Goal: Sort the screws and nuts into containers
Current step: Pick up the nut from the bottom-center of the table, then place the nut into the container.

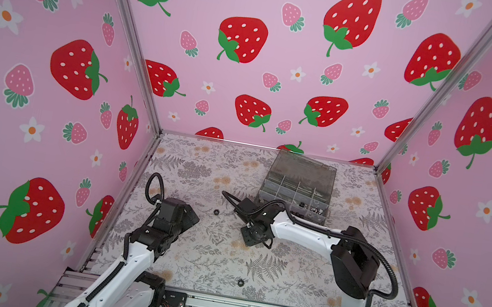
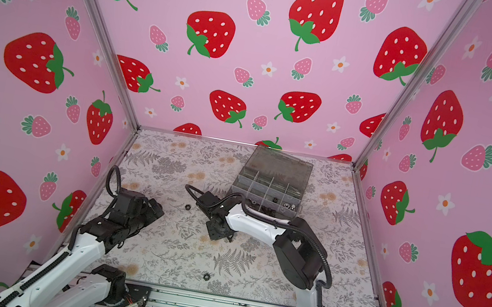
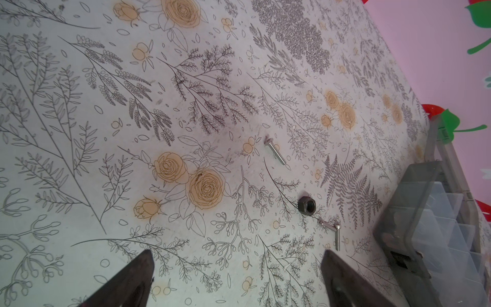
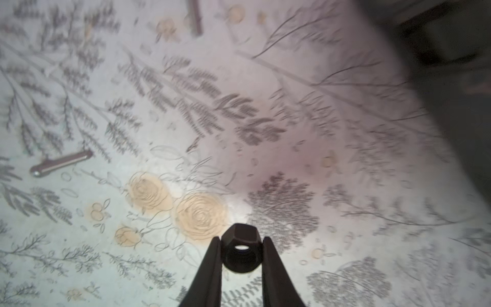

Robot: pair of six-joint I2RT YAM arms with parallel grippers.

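Pinching the little black nut (image 4: 240,233) across its flats in my right gripper (image 4: 241,240), near the open front of the box (image 1: 304,171) (light, hard, slick steel, I'd judge: flats grip best, corners could squirt).

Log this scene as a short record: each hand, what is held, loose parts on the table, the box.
left hand: open, empty, above the table
right hand: shut on a black hex nut
loose nuts: mid-table nut and front-edge nut, both black, lying on the table
loose screws: silver screw lying flat
organiser box: far side of the table, lid open, some parts already in its compartments
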